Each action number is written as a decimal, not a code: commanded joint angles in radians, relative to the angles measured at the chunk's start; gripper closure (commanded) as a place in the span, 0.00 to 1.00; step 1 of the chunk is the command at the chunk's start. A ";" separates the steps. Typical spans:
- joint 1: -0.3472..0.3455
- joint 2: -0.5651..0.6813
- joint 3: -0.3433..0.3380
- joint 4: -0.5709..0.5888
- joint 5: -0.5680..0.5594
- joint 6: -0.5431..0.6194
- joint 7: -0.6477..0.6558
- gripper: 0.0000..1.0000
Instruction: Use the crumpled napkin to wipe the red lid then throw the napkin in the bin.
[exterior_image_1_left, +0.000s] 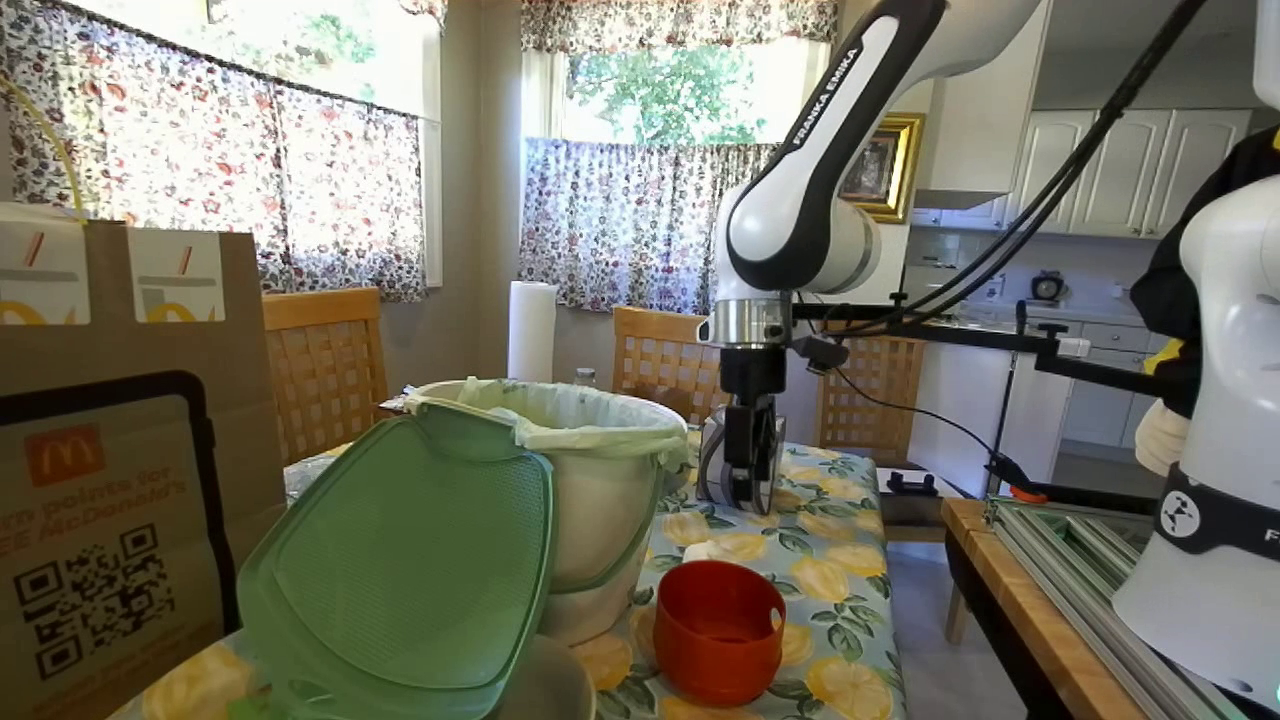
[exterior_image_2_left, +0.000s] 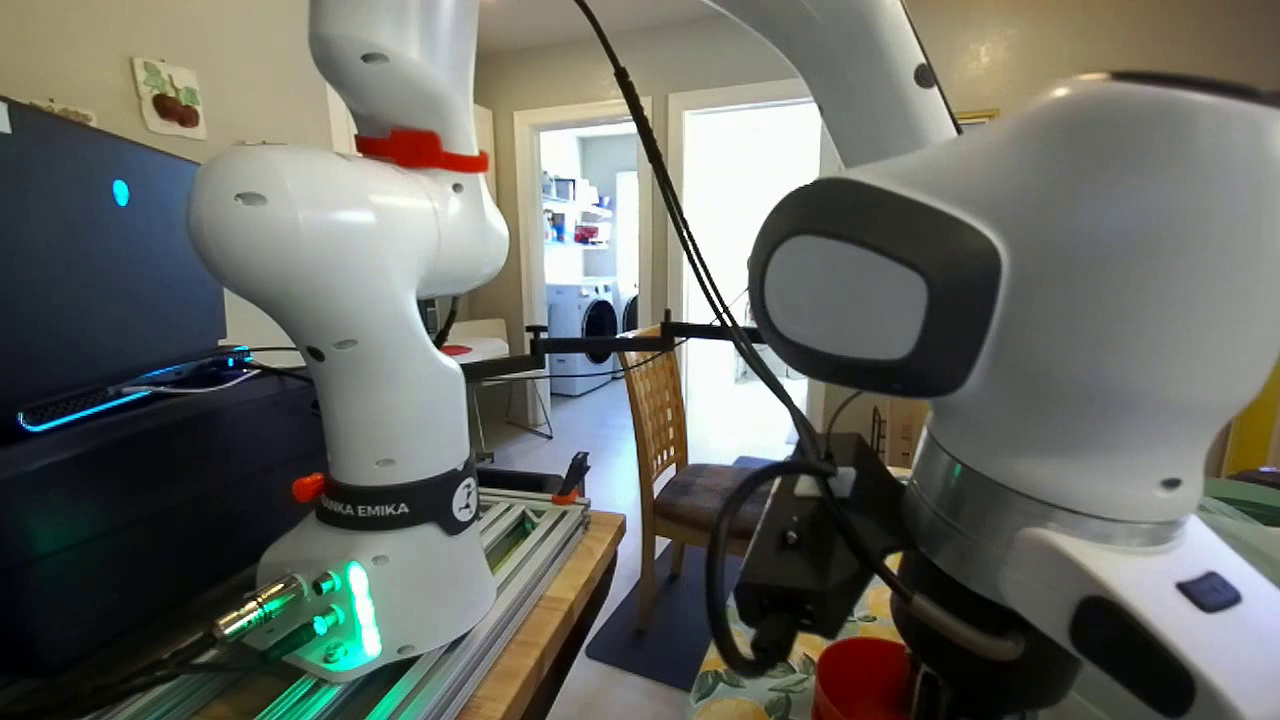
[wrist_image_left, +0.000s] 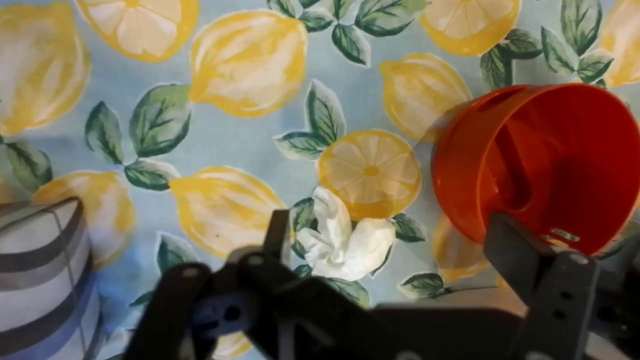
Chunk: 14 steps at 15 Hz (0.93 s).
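The crumpled white napkin (wrist_image_left: 362, 250) lies on the lemon-print cloth in the wrist view; part of it shows in an exterior view (exterior_image_1_left: 705, 551) behind the red lid (exterior_image_1_left: 715, 665). The lid is a round red-orange piece with a high wall and a slot, open side up; it also shows in the wrist view (wrist_image_left: 460, 165). The pale bin (exterior_image_1_left: 600, 500), lined with a whitish bag, stands beside it, with the green cover (exterior_image_1_left: 420, 570) leaning against its front. My gripper (wrist_image_left: 390, 232) is open and empty above the cloth, the napkin between its fingers in the picture but apart from them.
A grey-and-white striped object (wrist_image_left: 45, 280) stands near the gripper on the table. A brown paper bag (exterior_image_1_left: 240, 400) is at the left side of the cover. A paper towel roll (exterior_image_1_left: 532, 330) stands behind the bin. Wooden chairs (exterior_image_1_left: 325, 345) surround the table.
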 joint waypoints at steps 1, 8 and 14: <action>-0.033 0.133 0.049 0.079 -0.075 0.087 0.077 0.00; -0.063 0.252 0.096 0.145 -0.148 0.168 0.145 0.00; -0.125 0.297 0.163 0.174 -0.127 0.222 0.130 0.34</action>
